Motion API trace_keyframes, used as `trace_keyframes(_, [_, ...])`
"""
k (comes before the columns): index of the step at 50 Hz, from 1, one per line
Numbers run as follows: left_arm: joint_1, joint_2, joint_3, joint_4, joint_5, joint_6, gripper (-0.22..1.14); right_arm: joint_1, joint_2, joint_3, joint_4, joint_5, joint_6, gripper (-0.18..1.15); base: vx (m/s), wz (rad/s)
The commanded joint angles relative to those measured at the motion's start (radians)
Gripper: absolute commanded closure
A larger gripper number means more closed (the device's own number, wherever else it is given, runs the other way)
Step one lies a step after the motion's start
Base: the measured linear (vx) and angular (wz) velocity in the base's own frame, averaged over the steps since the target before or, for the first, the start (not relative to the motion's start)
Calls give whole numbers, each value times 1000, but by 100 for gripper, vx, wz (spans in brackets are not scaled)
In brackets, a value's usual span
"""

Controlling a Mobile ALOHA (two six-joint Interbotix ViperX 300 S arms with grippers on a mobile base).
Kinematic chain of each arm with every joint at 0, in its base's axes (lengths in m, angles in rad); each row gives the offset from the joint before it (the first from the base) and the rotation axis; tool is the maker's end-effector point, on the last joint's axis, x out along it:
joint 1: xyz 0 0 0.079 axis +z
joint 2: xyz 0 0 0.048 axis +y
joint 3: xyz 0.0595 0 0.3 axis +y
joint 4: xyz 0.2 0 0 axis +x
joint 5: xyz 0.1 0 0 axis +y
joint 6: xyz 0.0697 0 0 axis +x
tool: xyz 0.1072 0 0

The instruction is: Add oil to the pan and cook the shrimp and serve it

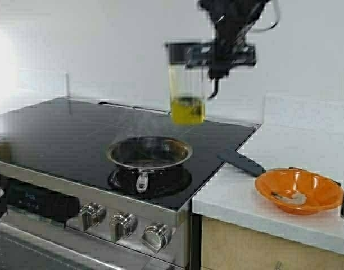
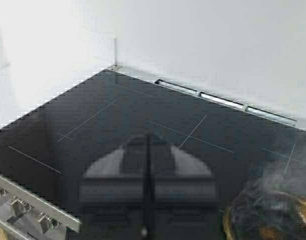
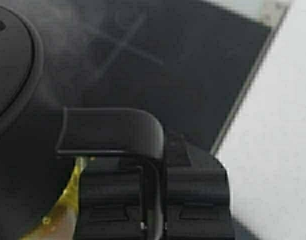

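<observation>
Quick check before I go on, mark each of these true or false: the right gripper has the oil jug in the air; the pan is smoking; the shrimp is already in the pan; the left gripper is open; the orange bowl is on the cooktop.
1. The right gripper holds the oil jug lifted above the cooktop. True.
2. Smoke rises from the pan. True.
3. The shrimp is in the pan. False: it lies in the orange bowl.
4. The left gripper is open. False: its fingers are shut, above the cooktop.
5. The orange bowl sits on the cooktop. False: it sits on the white counter to the right of it.
</observation>
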Motion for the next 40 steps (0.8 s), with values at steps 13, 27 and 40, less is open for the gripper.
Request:
trace_keyframes(13, [2, 11, -9, 2, -5, 2, 88, -305, -400, 196, -212, 86, 156, 89, 0, 0])
trace_keyframes(27, [2, 20, -8, 2, -5, 8, 88, -603, -460, 173, -310, 137, 221, 89, 0, 0])
trace_keyframes(40, [2, 32, -6, 2, -8, 23, 89, -776, -334, 89, -390, 54, 238, 89, 0, 0])
